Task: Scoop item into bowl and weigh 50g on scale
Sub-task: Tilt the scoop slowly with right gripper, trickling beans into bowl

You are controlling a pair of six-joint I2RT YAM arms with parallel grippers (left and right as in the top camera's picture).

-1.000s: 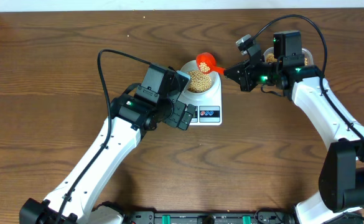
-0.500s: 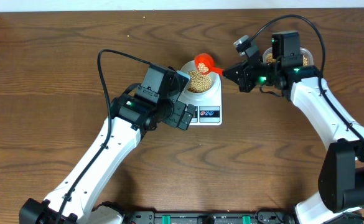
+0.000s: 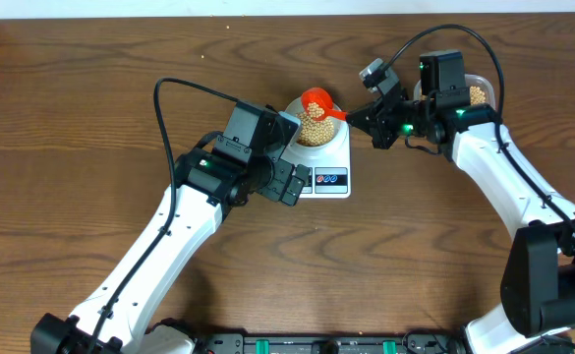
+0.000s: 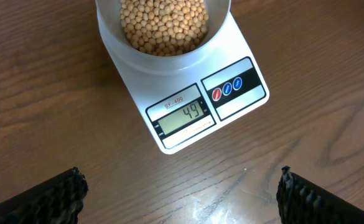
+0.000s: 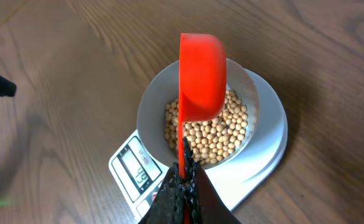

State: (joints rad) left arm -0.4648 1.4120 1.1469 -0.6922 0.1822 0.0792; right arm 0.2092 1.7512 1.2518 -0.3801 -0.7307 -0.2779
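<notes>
So the right pincer [image 5: 182, 183] is clamped tight on the handle of the red scoop [image 5: 201, 68], which is rolled onto its side right above the bowl [image 5: 154, 109], presumably so whatever rolls out drops straight in. I only get the back of the scoop here, but from overhead I can see beans still in it. The bowl sits on the scale [image 4: 241, 106] with a good pile of beans [image 4: 163, 25] in it, and the display [image 4: 182, 115] reads 49, so I'd say it's a few beans short of target. The left pincer [image 3: 292, 184] is spread wide and holding nothing, parked above the tabletop [image 3: 90, 118] near the scale's front edge, and my guess is that's just so its camera can read the numbers. The bean tub [image 3: 479, 95] is behind the right arm.
</notes>
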